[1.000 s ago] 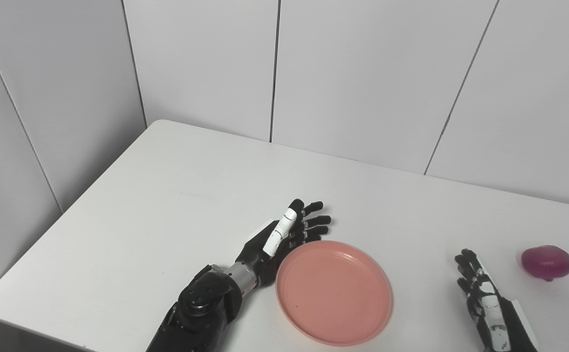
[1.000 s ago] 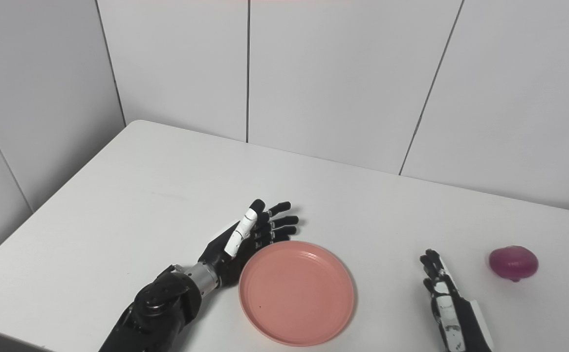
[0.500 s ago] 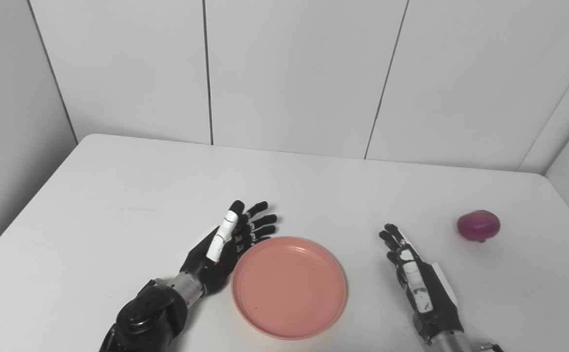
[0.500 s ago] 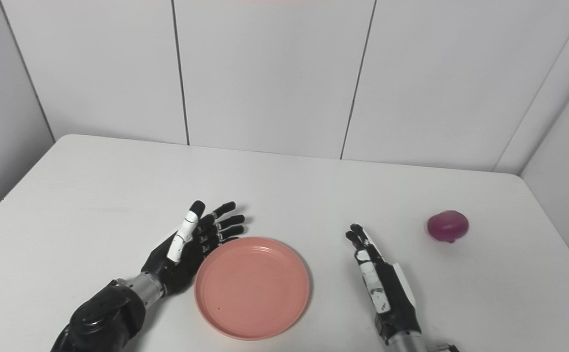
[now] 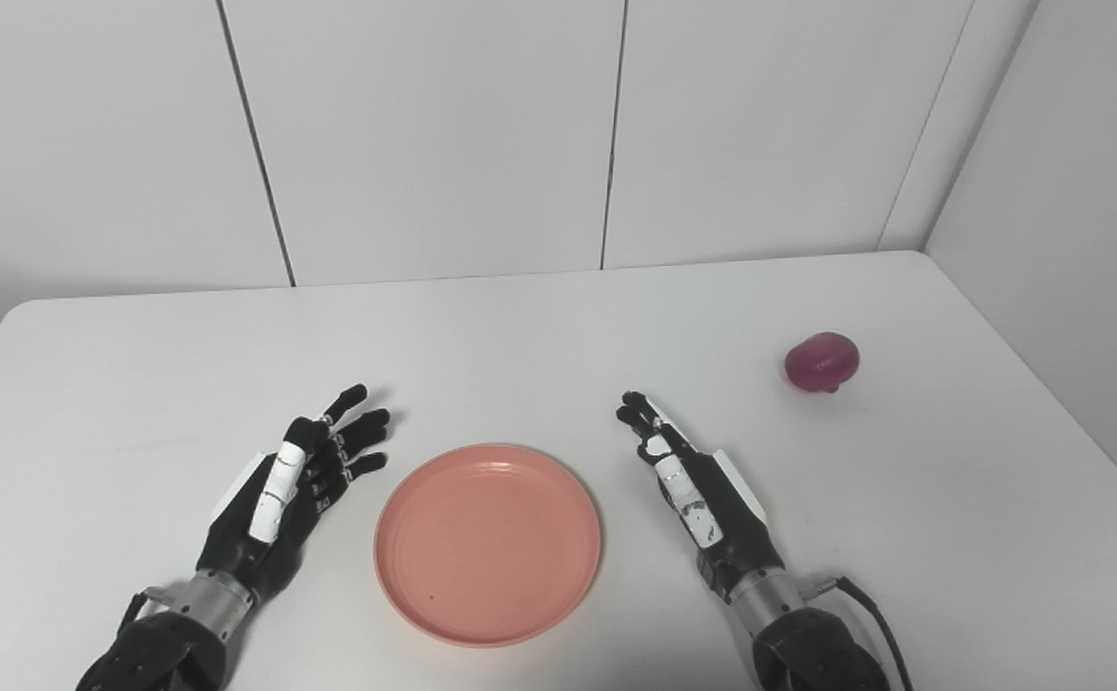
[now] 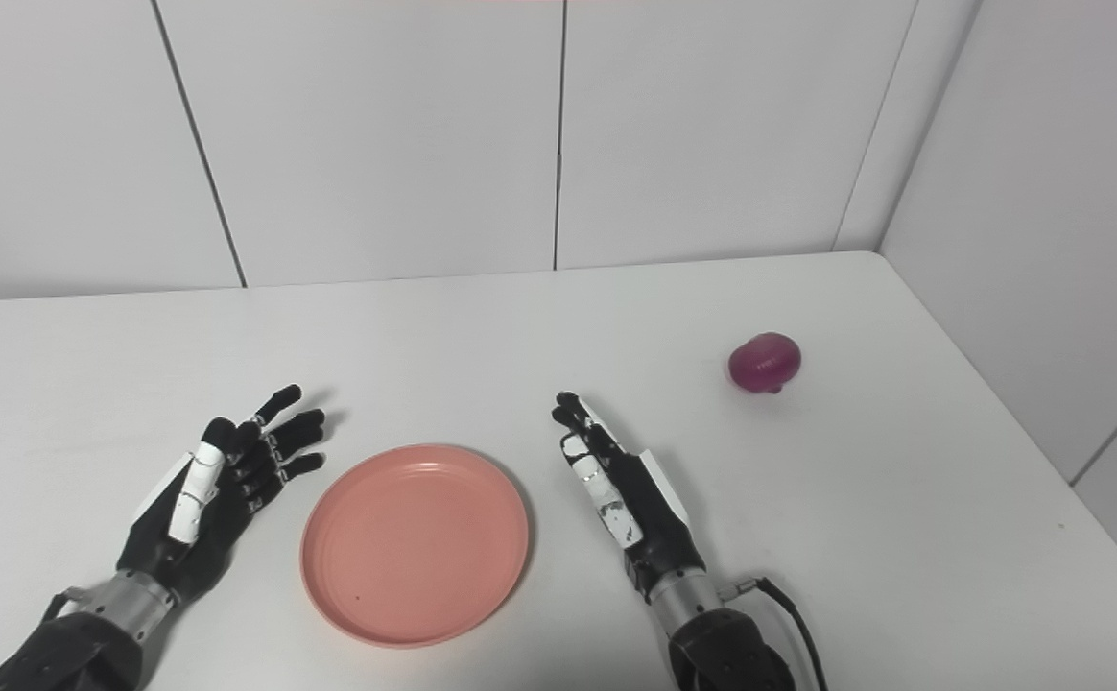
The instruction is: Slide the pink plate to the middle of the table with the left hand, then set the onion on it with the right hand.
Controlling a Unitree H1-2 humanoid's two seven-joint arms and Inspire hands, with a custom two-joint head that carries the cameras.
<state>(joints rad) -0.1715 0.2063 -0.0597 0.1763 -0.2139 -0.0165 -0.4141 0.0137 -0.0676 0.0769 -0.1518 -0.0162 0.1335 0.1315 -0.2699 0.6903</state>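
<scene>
— Black left hand [image 5: 275, 494] with a white thumb?
— Spread wide, grasping nothing, just left of round pink plastic plate [image 5: 487, 540], apart.
— Black right hand [image 5: 698, 489]?
— Fingers straight, grasping nothing, right of plate. Purple onion [image 5: 821, 362] well beyond, on white table [image 5: 520, 336].

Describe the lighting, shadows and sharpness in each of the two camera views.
Left eye view: soft, even light; the pink plate casts only a thin shadow at its rim, the onion a faint one; everything sharp, no glare on the table. Right eye view: same flat lighting; both hands in focus, no motion blur.
</scene>
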